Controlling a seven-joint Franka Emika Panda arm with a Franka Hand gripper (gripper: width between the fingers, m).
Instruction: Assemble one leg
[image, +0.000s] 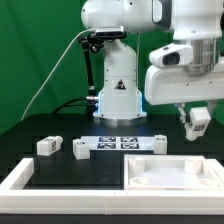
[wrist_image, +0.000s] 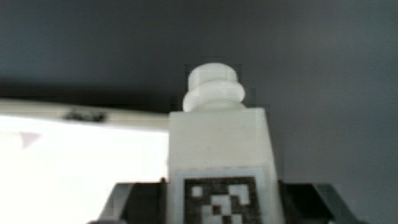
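Note:
My gripper (image: 198, 126) hangs above the table at the exterior view's right, over the large white square part (image: 170, 170). It is shut on a leg (image: 199, 121). In the wrist view my gripper (wrist_image: 219, 203) holds this leg (wrist_image: 222, 140) between two dark fingers (wrist_image: 139, 203). The leg's marker tag faces the camera and its rounded peg (wrist_image: 214, 86) points away. Three more legs lie on the table: two at the exterior view's left (image: 47, 146) (image: 79, 149) and one beside the marker board (image: 160, 143).
The marker board (image: 120, 142) lies in front of the robot's base (image: 117, 95). A white raised border (image: 20, 180) runs along the table's front left. The square part shows as a bright area in the wrist view (wrist_image: 71, 145).

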